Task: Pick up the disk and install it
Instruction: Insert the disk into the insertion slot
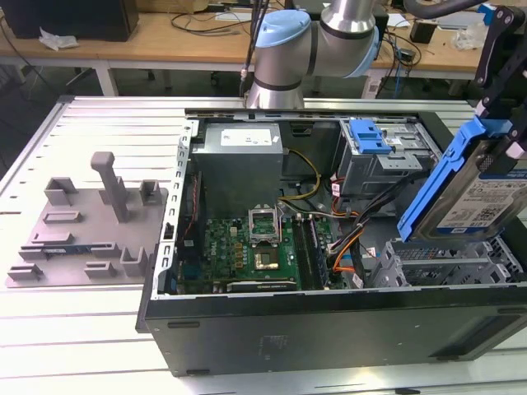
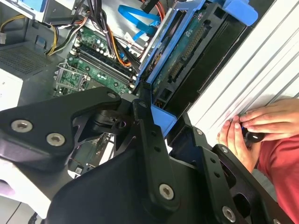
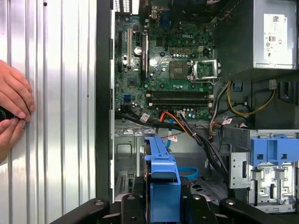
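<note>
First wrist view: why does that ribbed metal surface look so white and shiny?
First wrist view: light glares in streaks off the ribbed table; the motherboard is evenly lit. Second wrist view: the black claw gripping the disk looks dark against that bright table.

The arm [image 1: 346,33] is built from silver-grey tubes, with fat rounded joints capped in pale blue, pretty standard look. The gripper [image 2: 161,114] is done all in matte black: flat linkage bars pinned together, rounded at the ends, with shiny silver screw heads [image 2: 166,191] dotted along them.
</note>
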You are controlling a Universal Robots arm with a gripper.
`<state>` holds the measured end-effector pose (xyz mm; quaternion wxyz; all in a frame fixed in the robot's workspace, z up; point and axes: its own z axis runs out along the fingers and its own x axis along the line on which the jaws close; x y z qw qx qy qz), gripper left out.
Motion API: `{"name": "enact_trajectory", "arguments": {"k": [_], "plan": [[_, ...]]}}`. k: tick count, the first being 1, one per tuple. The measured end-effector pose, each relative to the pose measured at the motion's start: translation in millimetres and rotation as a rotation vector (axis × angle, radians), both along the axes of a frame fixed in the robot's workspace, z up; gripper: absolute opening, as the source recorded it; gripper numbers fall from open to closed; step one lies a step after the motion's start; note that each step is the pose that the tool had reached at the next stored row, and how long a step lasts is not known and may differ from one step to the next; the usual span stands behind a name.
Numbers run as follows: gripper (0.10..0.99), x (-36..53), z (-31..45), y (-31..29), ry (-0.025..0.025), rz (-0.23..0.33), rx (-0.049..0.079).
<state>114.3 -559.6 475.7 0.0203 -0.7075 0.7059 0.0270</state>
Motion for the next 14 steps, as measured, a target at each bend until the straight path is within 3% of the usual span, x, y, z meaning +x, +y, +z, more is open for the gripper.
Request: {"name": "enact_trajectory", "arguments": {"k": [8, 14], "plan": [[0.369, 0.0, -1.4, 9.3, 0.0001, 0.0, -0.009], [0.369, 0.0, -3.1, 9.8, -0.0004, 0.0, -0.011]]}}
